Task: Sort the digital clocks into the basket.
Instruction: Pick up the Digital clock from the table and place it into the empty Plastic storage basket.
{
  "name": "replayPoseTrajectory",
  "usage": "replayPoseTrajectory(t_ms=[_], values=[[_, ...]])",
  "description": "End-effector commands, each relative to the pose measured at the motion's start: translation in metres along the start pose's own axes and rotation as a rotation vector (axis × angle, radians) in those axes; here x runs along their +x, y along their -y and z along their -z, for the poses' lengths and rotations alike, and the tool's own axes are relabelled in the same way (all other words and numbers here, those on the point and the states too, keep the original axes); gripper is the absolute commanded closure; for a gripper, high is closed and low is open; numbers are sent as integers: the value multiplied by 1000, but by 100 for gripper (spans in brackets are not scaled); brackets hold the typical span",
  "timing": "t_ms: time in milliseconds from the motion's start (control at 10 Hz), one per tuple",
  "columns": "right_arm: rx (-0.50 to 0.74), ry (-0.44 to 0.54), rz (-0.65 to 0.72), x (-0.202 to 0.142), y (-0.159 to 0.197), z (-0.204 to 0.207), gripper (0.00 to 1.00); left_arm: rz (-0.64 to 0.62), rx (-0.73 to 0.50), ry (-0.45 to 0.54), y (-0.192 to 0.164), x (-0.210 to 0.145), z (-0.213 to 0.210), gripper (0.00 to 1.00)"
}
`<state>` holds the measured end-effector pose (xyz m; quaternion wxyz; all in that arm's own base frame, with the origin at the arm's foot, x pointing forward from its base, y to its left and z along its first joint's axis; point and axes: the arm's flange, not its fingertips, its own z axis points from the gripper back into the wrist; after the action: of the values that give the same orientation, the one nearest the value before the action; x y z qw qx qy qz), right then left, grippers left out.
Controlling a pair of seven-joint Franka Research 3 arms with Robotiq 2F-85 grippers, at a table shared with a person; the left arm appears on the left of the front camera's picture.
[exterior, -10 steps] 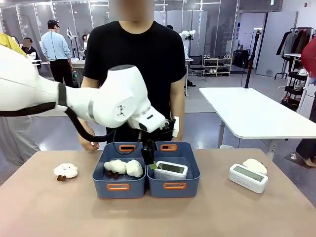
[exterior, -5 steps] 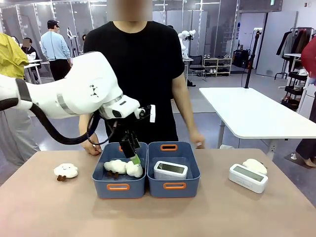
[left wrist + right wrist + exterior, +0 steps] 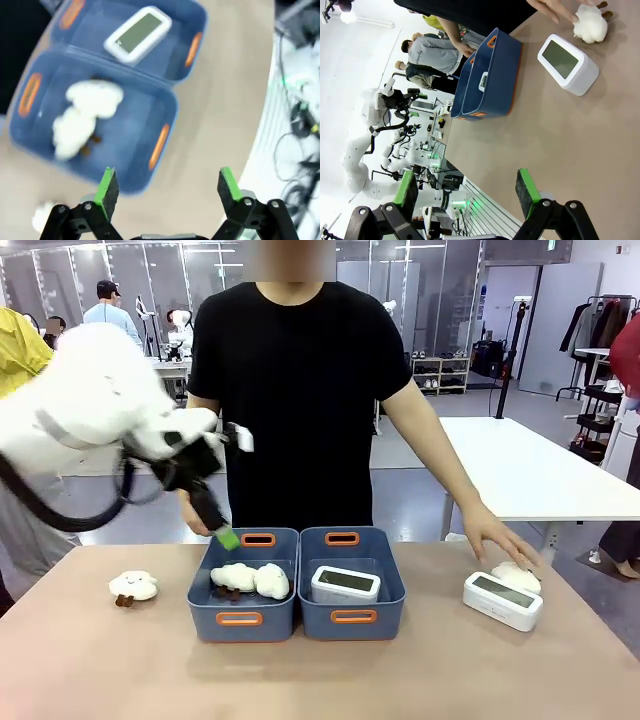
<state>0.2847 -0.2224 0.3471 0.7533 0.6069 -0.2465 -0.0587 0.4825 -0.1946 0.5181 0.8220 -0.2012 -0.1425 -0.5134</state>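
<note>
Clock (image 3: pixel 567 64) ahead of wide-open, empty right claw (image 3: pixel 466 189) looks best gripped across its narrow sides, clear of hand (image 3: pixel 555 7) on toy (image 3: pixel 591 23) beyond it; left claw (image 3: pixel 168 185) wide, empty too.

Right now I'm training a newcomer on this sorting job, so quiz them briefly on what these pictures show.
1. True or false: one clock lies in the right basket.
2. What lies in the left basket? A: clocks. B: soft toys. C: nothing.
3. Where is the second clock?

Key: 1 true. 2 B. 3 On the table, to the right of the baskets.
</note>
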Motion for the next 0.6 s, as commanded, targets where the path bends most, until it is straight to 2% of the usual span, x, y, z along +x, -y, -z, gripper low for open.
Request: replayPoseTrajectory(t_ms=[0, 100, 200, 500], values=[[8, 0, -4, 0, -1, 0, 0, -258, -49, 188, -48, -76, -64, 0], [8, 0, -4, 0, -1, 0, 0, -315, -140, 302, -70, -121, -85, 0], [8, 0, -4, 0, -1, 0, 0, -356, -176, 397, -84, -165, -99, 0], [8, 0, -4, 0, -1, 0, 0, -417, -257, 638, -108, -294, -106, 0]])
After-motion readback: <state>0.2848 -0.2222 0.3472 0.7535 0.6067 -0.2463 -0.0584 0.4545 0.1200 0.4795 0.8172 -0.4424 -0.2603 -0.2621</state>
